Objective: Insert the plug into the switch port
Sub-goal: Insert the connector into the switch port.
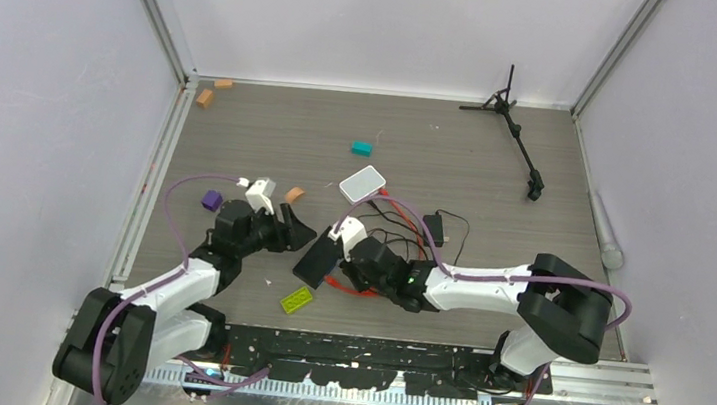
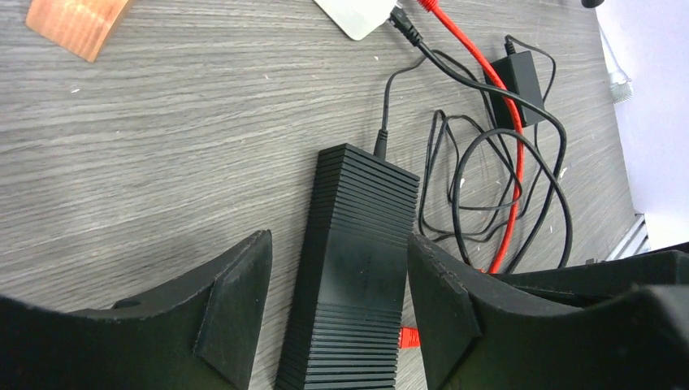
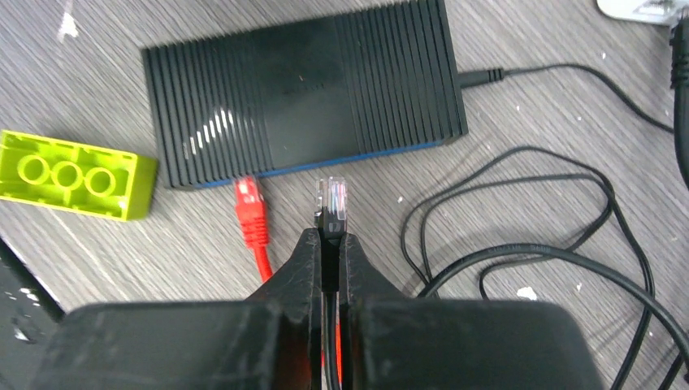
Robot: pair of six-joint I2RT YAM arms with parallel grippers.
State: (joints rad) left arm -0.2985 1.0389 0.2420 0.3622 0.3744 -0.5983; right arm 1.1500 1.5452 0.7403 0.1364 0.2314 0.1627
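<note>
The wood-grain surface (image 1: 421,139) has walls on three sides and open room across its far half. Near the front the switch (image 3: 301,89) lies flat. The left end effector (image 2: 337,252) is raised beside it with its fingers apart. The right end effector (image 3: 329,237) is clamped on the plug (image 3: 331,195), whose clear tip is near the switch's blue-edged side but apart from it. A red cable end (image 3: 250,207) lies just beside that edge. A lime brick (image 3: 77,175) sits by the switch's corner.
</note>
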